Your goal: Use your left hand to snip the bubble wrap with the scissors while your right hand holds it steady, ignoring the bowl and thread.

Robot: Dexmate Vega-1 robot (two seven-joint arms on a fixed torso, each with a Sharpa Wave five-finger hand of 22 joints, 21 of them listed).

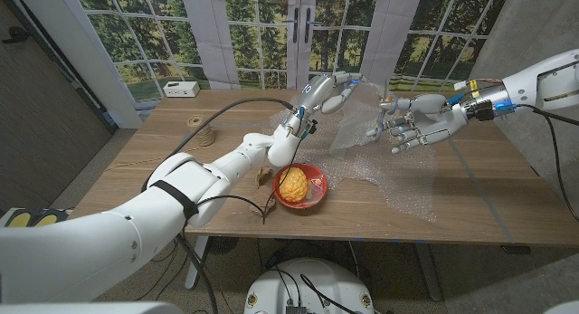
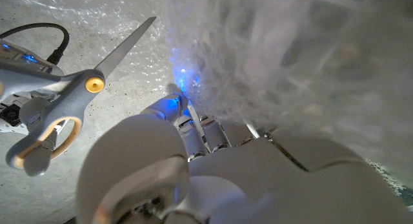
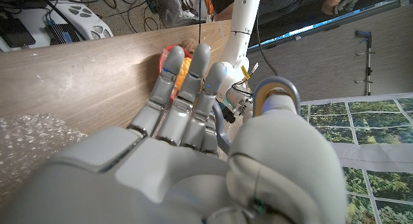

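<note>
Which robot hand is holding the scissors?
The left robot hand, the one reaching past the red bowl, holds the bubble wrap. The right robot hand is at the bubble wrap and holds the scissors.

the red bowl (image 1: 300, 188) sits near the table's (image 1: 163, 160) front edge, the thread (image 1: 204, 133) lies far left, and bare wood between them leaves room.
</note>
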